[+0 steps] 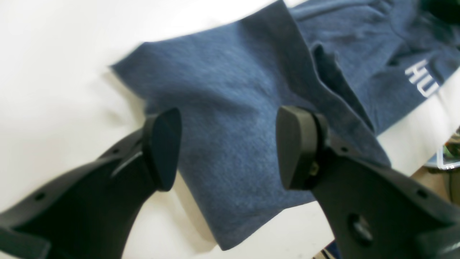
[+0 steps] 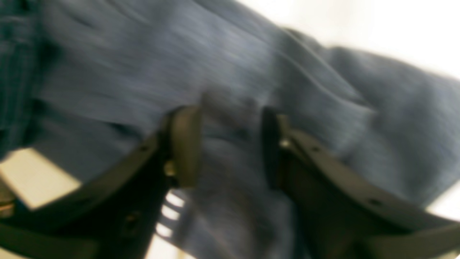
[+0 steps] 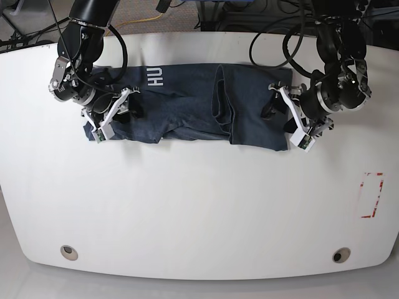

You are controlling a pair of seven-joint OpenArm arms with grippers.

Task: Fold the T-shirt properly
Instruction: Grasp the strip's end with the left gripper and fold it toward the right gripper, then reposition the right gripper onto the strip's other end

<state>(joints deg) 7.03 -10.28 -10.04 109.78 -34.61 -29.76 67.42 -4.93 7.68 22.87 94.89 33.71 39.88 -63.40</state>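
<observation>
The dark slate-blue T-shirt [image 3: 187,106] lies folded into a long band across the far half of the white table [image 3: 199,205], with the white letters "HU" [image 3: 154,76] showing. My left gripper [image 3: 288,121] is open over the band's right end; in the left wrist view the gripper [image 1: 230,149] straddles a flat flap of the shirt [image 1: 230,90]. My right gripper [image 3: 111,113] is at the band's left end. In the blurred right wrist view its jaws [image 2: 230,147] stand partly apart with a ridge of shirt cloth [image 2: 230,108] between them.
A red-marked rectangle [image 3: 372,194] is on the table at the right. Two round holes [image 3: 68,252] sit near the front edge. Cables [image 3: 280,25] hang behind the table's back edge.
</observation>
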